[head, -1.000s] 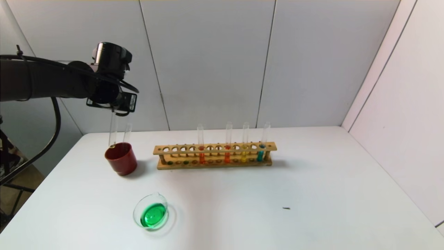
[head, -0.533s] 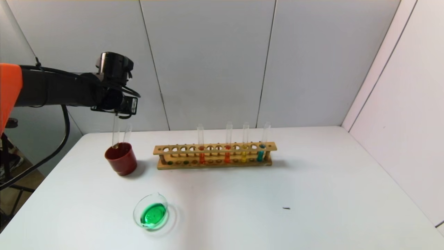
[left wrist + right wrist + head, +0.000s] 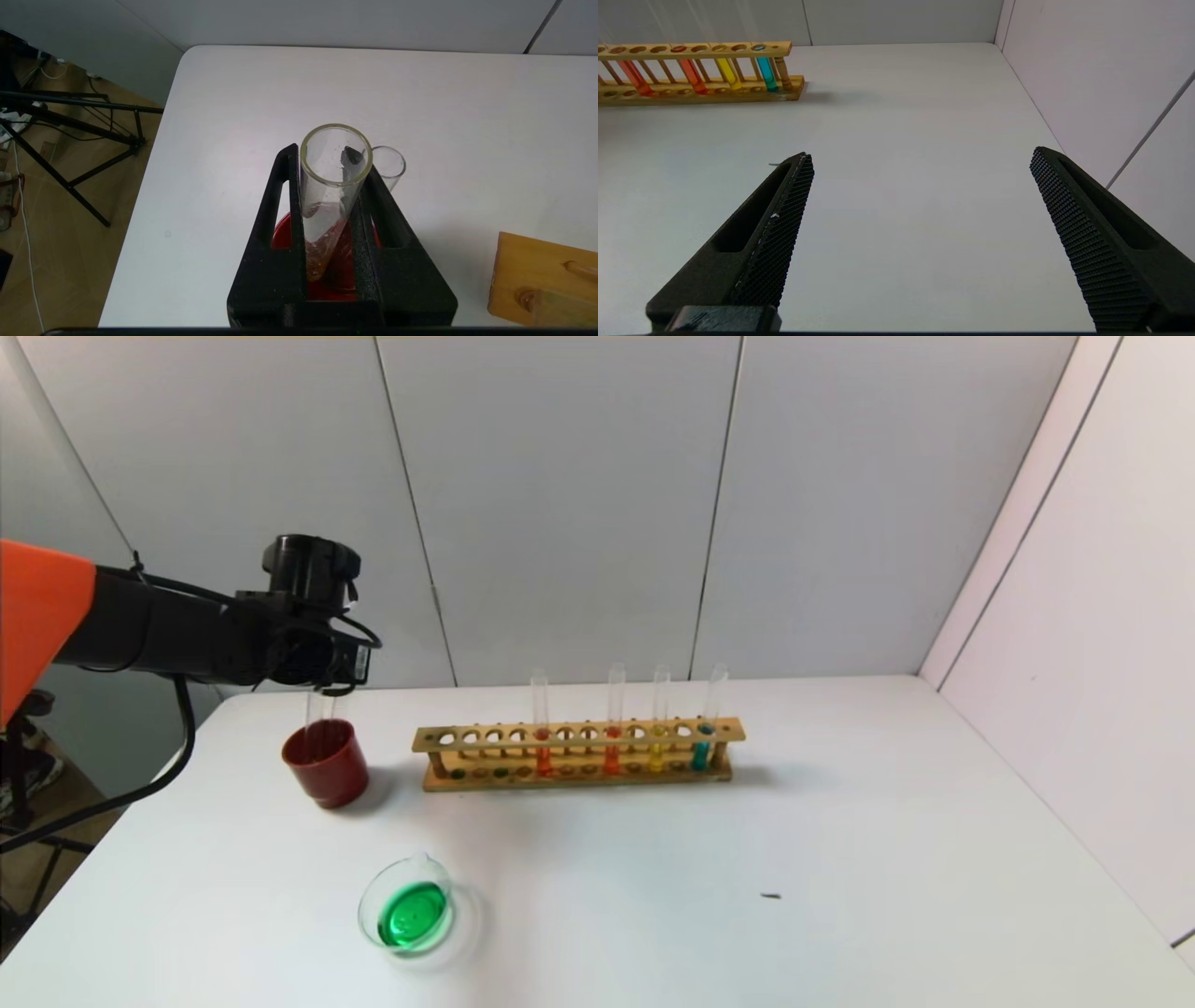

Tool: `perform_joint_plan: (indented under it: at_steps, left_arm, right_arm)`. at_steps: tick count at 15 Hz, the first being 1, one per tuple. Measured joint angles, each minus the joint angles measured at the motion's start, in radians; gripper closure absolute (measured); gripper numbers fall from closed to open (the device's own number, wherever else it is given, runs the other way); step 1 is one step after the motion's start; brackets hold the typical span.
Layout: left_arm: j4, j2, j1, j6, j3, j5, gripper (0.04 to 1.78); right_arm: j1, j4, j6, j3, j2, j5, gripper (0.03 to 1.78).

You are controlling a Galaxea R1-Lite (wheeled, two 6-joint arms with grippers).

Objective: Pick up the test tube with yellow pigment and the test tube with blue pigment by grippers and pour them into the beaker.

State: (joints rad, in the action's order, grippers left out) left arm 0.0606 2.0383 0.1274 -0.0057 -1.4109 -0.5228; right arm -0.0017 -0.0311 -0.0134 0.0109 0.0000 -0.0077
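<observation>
My left gripper (image 3: 322, 683) hangs over the dark-red cup (image 3: 326, 767) at the table's back left. It is shut on a nearly empty clear test tube (image 3: 327, 205) with yellowish residue at its bottom. The tube stands upright with its lower end inside the cup (image 3: 285, 233). A second empty tube (image 3: 392, 163) leans in the same cup. The beaker (image 3: 369, 896) stands near the front left and holds green liquid. A tube with yellow liquid (image 3: 657, 749) and a teal-blue one (image 3: 702, 749) stand in the wooden rack (image 3: 579, 735). My right gripper (image 3: 920, 158) is open and empty above the bare table.
Two orange-red tubes (image 3: 542, 754) also stand in the rack, which shows in the right wrist view (image 3: 691, 49) too. A small dark speck (image 3: 770, 896) lies front right. Walls close the back and right. The table's left edge runs close to the cup.
My left gripper has come down with the tube, whose lower end now sits inside the red cup. Nothing else has moved.
</observation>
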Motion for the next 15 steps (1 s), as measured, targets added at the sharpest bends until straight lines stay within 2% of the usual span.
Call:
perform_joint_plan:
  at_steps: [4, 7, 9, 12, 15]
  left_arm:
    - [0.057, -0.041, -0.002, 0.0, 0.102, 0.013, 1.49]
    - [0.105, -0.072, -0.002, 0.02, 0.15, 0.018, 1.33]
    - [0.105, -0.086, -0.001, 0.021, 0.166, 0.02, 1.08]
    - [0.109, -0.095, 0.001, 0.017, 0.182, 0.02, 0.55]
    - [0.112, -0.125, 0.003, 0.02, 0.189, 0.021, 0.2]
  right_arm:
    - [0.0, 0.0, 0.0, 0.0, 0.0, 0.0, 0.11]
    - [0.0, 0.0, 0.0, 0.0, 0.0, 0.0, 0.11]
    - [0.0, 0.0, 0.0, 0.0, 0.0, 0.0, 0.11]
    - [0.0, 0.0, 0.0, 0.0, 0.0, 0.0, 0.11]
    - [0.0, 0.0, 0.0, 0.0, 0.0, 0.0, 0.11]
